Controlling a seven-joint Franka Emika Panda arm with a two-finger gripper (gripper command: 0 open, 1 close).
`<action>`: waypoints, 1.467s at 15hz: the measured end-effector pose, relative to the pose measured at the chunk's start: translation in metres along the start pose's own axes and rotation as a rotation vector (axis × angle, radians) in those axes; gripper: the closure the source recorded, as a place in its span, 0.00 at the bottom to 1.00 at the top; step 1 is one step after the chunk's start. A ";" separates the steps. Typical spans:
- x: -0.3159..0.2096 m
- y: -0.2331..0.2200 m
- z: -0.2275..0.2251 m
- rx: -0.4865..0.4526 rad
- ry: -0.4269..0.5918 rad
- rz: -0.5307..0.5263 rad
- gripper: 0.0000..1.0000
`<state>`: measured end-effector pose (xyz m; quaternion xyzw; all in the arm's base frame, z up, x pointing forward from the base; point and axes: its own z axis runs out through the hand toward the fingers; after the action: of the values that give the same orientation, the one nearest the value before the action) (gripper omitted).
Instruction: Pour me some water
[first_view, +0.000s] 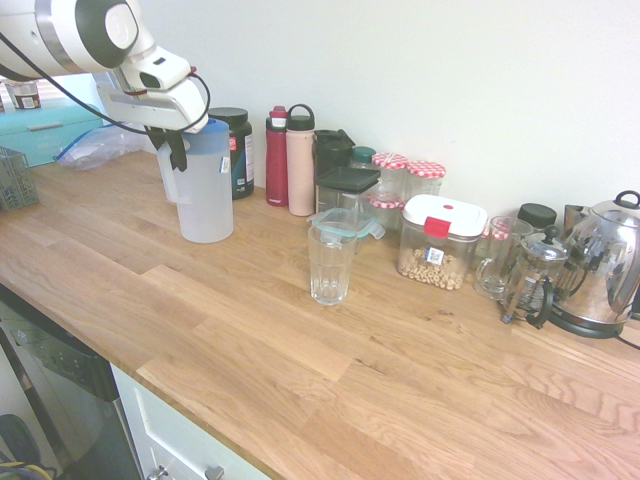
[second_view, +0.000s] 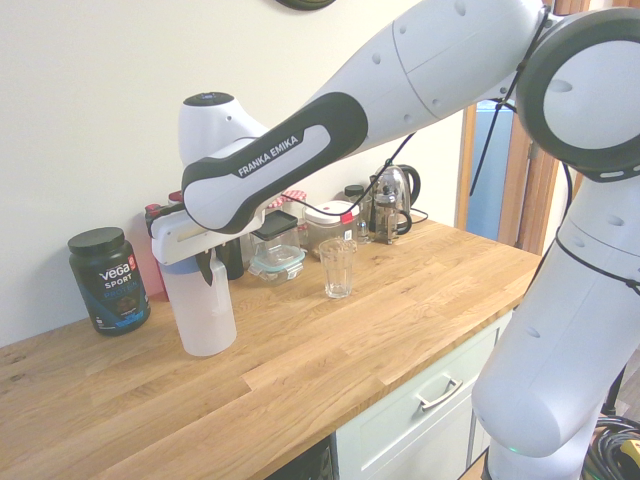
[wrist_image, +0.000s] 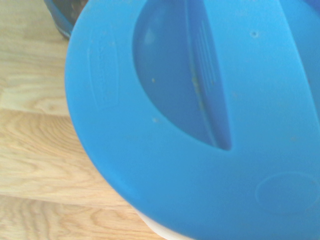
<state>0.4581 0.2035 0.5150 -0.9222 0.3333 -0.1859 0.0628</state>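
A frosted white pitcher (first_view: 207, 195) (second_view: 203, 310) with a blue lid (wrist_image: 200, 115) stands upright on the wooden counter (first_view: 250, 330). My gripper (first_view: 178, 150) (second_view: 205, 268) comes down from above and is shut on the pitcher's handle (first_view: 166, 172), on the side facing away from the glass. A clear, ribbed drinking glass (first_view: 330, 265) (second_view: 338, 268) stands upright a short way off, apart from the pitcher. I cannot make out the water, neither through the pitcher's wall nor in the glass. The wrist view is filled by the blue lid from close by.
Along the wall stand a dark protein tub (first_view: 238, 150) (second_view: 108, 278), a red bottle (first_view: 277, 157), a pink bottle (first_view: 300, 160), lidded jars (first_view: 425, 180), a nut container (first_view: 440, 242), a French press (first_view: 535, 278) and a steel kettle (first_view: 605, 265). The counter's front edge (first_view: 180, 400) is near.
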 end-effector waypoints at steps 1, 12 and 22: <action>0.001 0.005 -0.016 0.002 0.003 -0.002 1.00; 0.071 0.175 -0.176 -0.036 -0.111 -0.220 1.00; 0.211 0.355 -0.192 0.040 -0.196 -0.429 1.00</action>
<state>0.3236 -0.2025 0.6708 -0.9841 0.1182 -0.1112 0.0721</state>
